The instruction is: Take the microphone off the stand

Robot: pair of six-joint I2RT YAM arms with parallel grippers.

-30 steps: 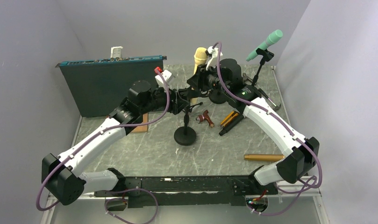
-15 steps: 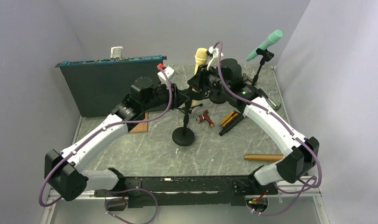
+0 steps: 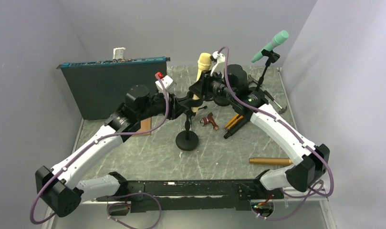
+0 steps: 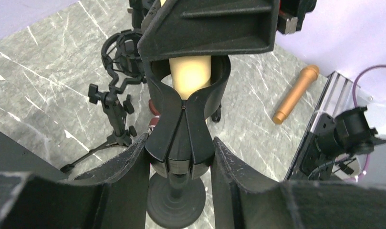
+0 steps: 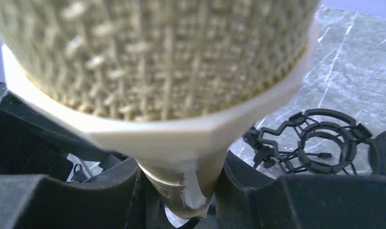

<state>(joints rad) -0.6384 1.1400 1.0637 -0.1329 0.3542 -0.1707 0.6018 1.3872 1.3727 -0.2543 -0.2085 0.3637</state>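
On the grey marbled counter (image 3: pixel 143 152), the cream mesh-headed microphone (image 3: pixel 203 62) sits in the clip (image 4: pixel 181 138) of the black round-based stand (image 3: pixel 187 140); left tool (image 4: pixel 180 151) clamps the clip, right tool (image 5: pixel 181 188) grips the microphone's handle.

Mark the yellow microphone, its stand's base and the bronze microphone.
yellow microphone (image 3: pixel 203 61), top external view, on its mesh head.
stand base (image 3: pixel 187 141), top external view, on the round black foot.
bronze microphone (image 3: pixel 270 161), top external view, middle of its body.

Lab test cell: plain grey walls (image 3: pixel 47 38), marbled tabletop (image 3: pixel 148 155)
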